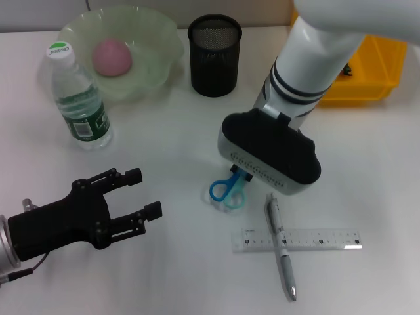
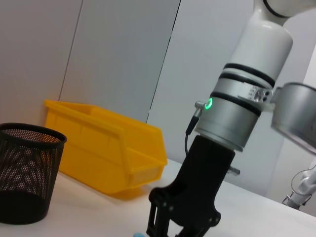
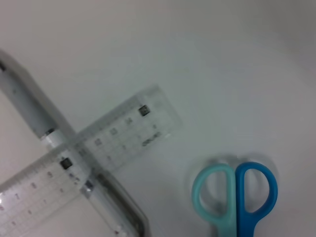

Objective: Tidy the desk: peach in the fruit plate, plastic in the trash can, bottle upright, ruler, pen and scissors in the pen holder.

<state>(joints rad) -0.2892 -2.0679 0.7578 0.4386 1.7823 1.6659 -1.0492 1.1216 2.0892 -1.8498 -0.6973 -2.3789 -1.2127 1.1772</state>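
- Head view: the right gripper [image 1: 241,176] hangs directly over the scissors [image 1: 228,190], its bulky white-and-black wrist hiding the blades; only the two blue loop handles show, lying flat on the white desk [image 1: 367,164]. Its fingers are nearly together, closed on the scissors.
- Just beside the scissors, the grey pen [image 1: 280,246] lies across the clear plastic ruler [image 1: 298,239].
- The left gripper [image 1: 146,194] hovers low over the desk's near left part, its black fingers spread apart and holding nothing.
- At the back, the round pink peach [image 1: 111,56] sits in the wavy-rimmed, translucent green fruit plate [image 1: 157,39]; the clear bottle [image 1: 77,98] with a white cap stands upright beside it, and the black mesh pen holder [image 1: 214,56] stands near a yellow bin [image 1: 380,72].
- Left wrist view: the pen holder [image 2: 24,170] and the bin [image 2: 106,150] stand behind the right arm's black gripper [image 2: 173,224].
- Right wrist view: the scissors' [image 3: 237,195] glossy handles, one pale teal and one deeper blue, lie near the ruler [image 3: 89,150], which the pen [image 3: 37,116] crosses.
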